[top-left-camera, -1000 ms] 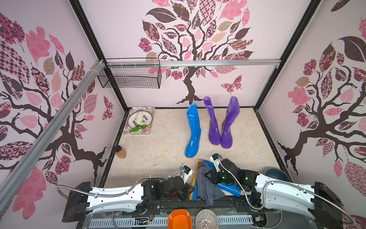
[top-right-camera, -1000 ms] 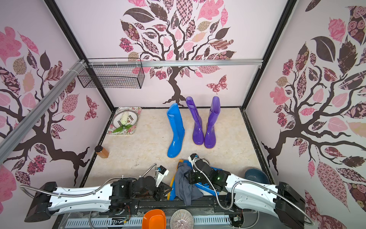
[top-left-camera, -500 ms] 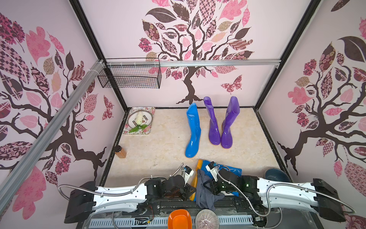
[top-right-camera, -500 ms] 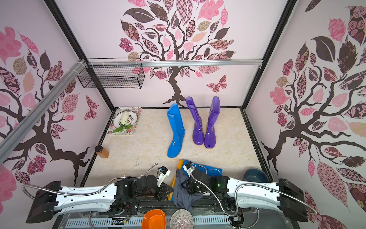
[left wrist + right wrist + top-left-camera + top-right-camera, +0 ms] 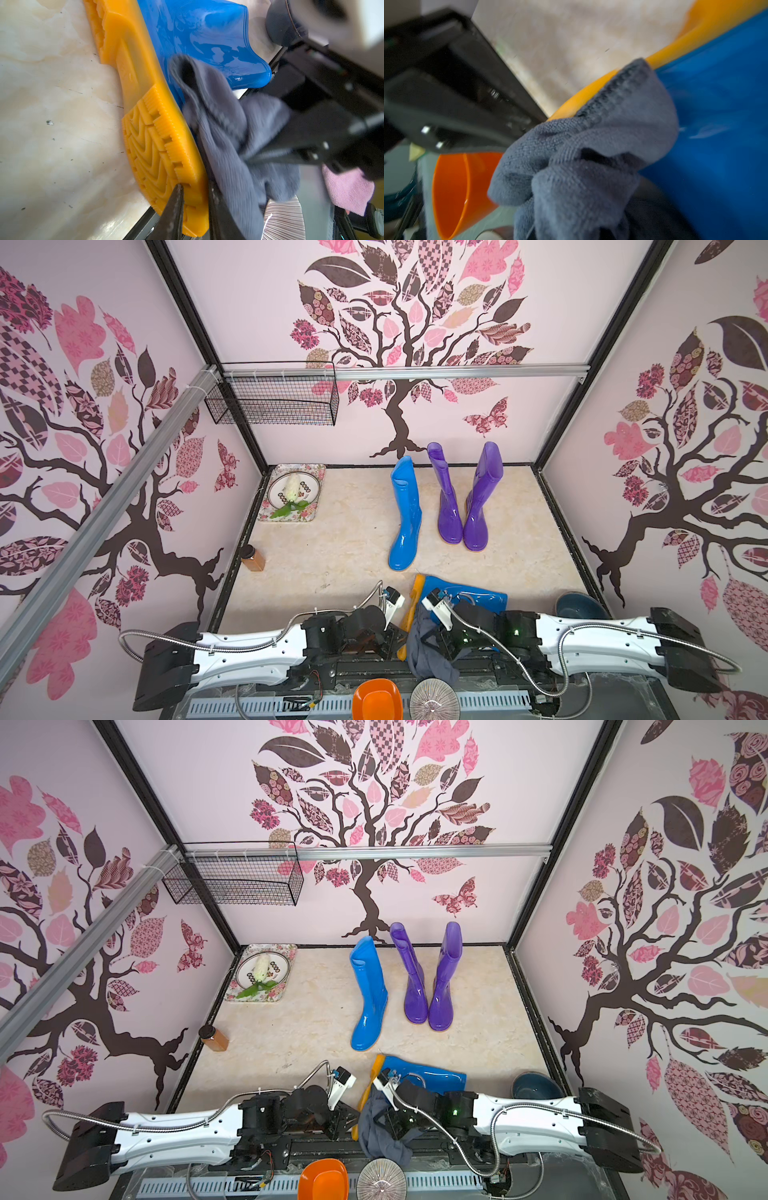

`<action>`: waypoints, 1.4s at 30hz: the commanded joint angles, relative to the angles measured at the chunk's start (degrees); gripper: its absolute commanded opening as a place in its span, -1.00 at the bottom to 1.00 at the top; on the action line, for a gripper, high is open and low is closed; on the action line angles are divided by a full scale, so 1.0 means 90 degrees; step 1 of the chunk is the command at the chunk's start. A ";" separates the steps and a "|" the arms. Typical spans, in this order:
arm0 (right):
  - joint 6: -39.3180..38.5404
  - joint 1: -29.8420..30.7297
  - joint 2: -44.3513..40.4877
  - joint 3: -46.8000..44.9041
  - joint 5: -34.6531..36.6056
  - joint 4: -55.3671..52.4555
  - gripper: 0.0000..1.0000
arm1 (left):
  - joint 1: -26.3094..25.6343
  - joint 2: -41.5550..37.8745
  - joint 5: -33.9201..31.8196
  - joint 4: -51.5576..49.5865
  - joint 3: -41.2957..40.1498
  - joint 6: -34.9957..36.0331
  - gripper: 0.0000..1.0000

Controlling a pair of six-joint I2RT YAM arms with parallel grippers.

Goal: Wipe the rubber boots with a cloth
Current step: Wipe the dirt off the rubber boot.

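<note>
Clamping on the orange-yellow sole (image 5: 153, 133) of the lying blue boot (image 5: 469, 599), L gripper (image 5: 194, 187) has one finger each side of the sole edge. R gripper (image 5: 438, 643) clenched on dark grey cloth (image 5: 591, 155). Cloth bunched, pressed to boot's foot by sole rim, remainder hanging past near table edge. Boot lies on its side at near edge of marble-look tabletop (image 5: 340, 539), shaft twd robot's right. Beyond it, upright blue boot (image 5: 405, 518). Beside that, purple boot (image 5: 446, 497) and second purple boot (image 5: 482, 497), upright nr back wall. Orange cup (image 5: 376, 701) and ribbed dish (image 5: 434, 699) nr cloth's hanging end.
</note>
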 commanded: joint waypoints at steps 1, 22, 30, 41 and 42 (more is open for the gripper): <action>0.0387 0.0086 0.0049 0.0064 -0.0287 0.0397 -1.00 | 0.0185 0.0075 -0.0468 -0.0388 -0.0037 0.0062 -0.56; -0.0547 -0.3547 0.1507 0.1612 -0.0576 -0.0207 -1.00 | 0.0198 0.0250 -0.0418 -0.0184 -0.0205 -0.0004 -0.55; 0.0126 -0.4177 0.2328 0.1055 -0.0262 0.0059 -1.00 | 0.0190 0.0236 -0.0363 -0.0123 -0.0284 -0.0031 -0.55; -0.0724 -0.4119 0.1732 0.1424 -0.0539 -0.0066 -1.00 | 0.0196 0.0207 -0.0474 -0.0154 -0.0253 0.0023 -0.55; -0.0733 -0.3764 0.1538 0.1490 -0.0483 -0.0036 -1.00 | 0.0190 0.0184 -0.0484 -0.0146 -0.0263 0.0020 -0.55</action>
